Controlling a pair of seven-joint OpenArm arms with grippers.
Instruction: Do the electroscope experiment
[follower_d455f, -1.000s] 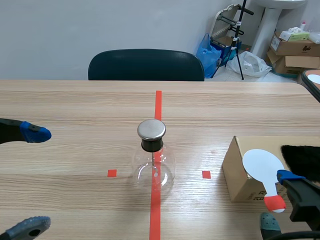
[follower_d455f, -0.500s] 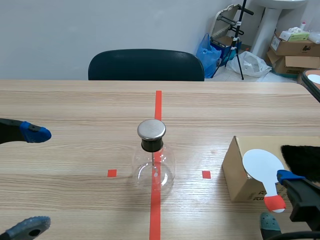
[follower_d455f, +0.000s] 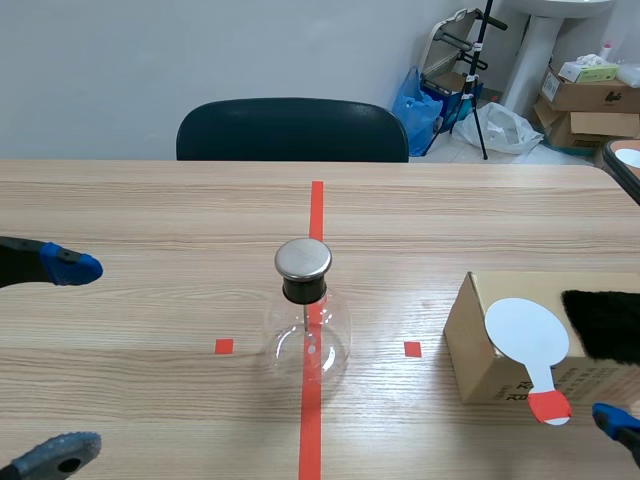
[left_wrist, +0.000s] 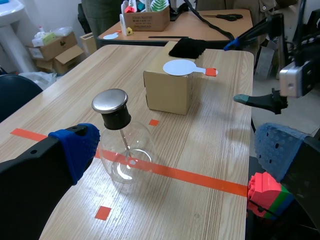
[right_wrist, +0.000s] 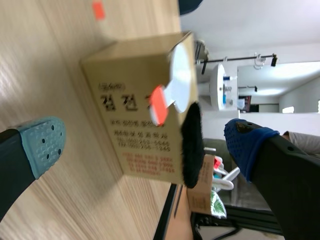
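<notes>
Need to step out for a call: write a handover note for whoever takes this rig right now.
Left tool: open, empty, off to the side of the electroscope.
Right tool: open, empty, low in front of the cardboard box, facing the paddle.
Things: electroscope on the centre tape line; paddle and black fur lie on the box.
Done: nothing visible.
Left: probably grasp paddle, rub on fur, bring to metal cap.

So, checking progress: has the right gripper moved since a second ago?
Yes. The right gripper has pulled back toward the robot, away from the cardboard box.
</notes>
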